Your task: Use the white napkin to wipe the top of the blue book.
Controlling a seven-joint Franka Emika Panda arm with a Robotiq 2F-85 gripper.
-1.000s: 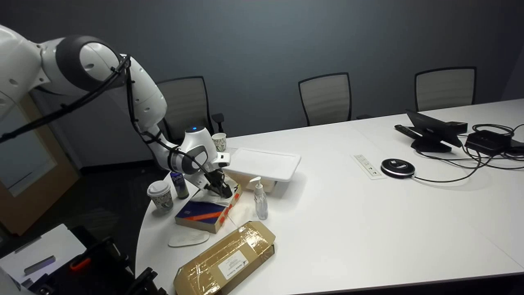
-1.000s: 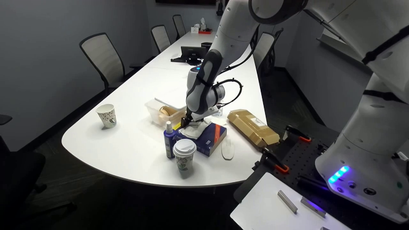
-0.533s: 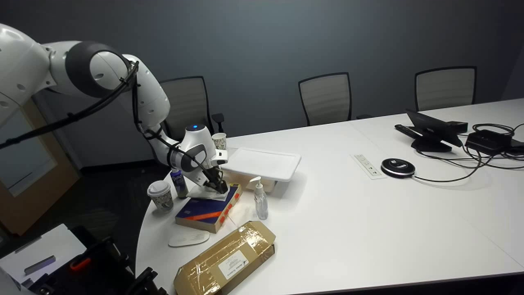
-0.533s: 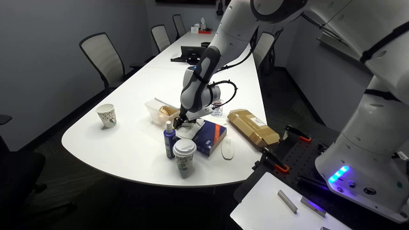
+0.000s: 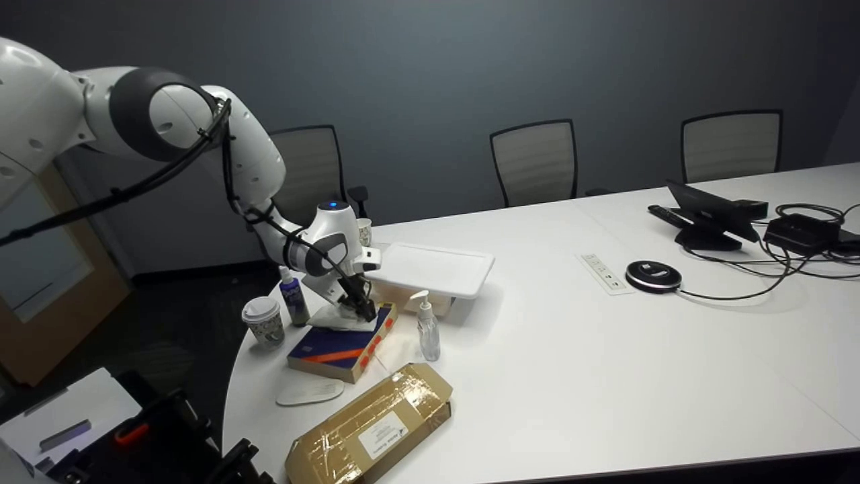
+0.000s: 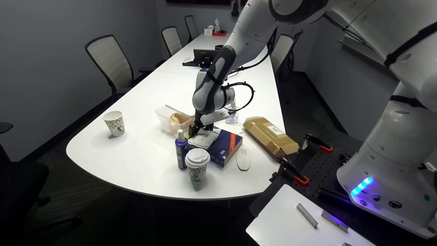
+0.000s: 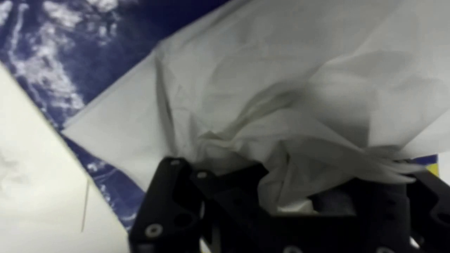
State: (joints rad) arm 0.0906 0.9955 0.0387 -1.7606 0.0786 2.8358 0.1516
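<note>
Table (image 5: pixel 571 349) below both exterior views, napkin (image 7: pixel 246 88) close under wrist view

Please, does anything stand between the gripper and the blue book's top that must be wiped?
Only the white napkin, the wiping cloth: it lies bunched at the gripper, over part of the blue book. Nothing else visible stands between them; the spray bottle is beside the book, not over it.

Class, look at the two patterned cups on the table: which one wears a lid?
The cup beside the purple bottle: a white lid covers it. The other cup, standing farther from the bottle, has no lid.
</note>
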